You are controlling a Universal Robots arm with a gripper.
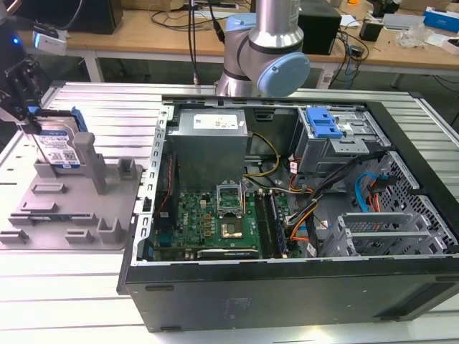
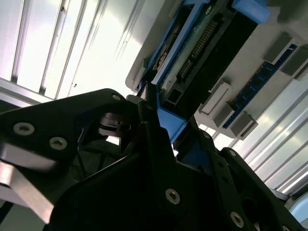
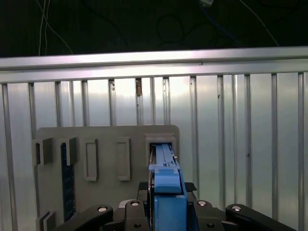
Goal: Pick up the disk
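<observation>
So from where I'm standing the gripper (image 1: pixel 30 118) is right down on the disk (image 1: pixel 59 147), which is standing on edge in the grey fixture (image 1: pixel 72 208) over at the exterior view's left, well apart from the open computer case (image 1: pixel 287 201). This looks like the grasp step itself. In the first wrist view the blue side rail (image 3: pixel 166 192) of the disk sits straight between the two black fingers (image 3: pixel 103 216), and they look closed in against it from either side, so I'd say it has hold of the disk. I can't make out from these angles how firm that contact actually is, though.

The second wrist view shows the disk's connector edge (image 2: pixel 202 41) running away from the gripper, with the fixture's posts just beside it. The disk still seems seated in its slot, not lifted clear.

My guess is what matters now is a straight pull along the slot, since any tilt could bind the rails against those upright posts (image 1: pixel 86 161) right next to the fingers.
</observation>
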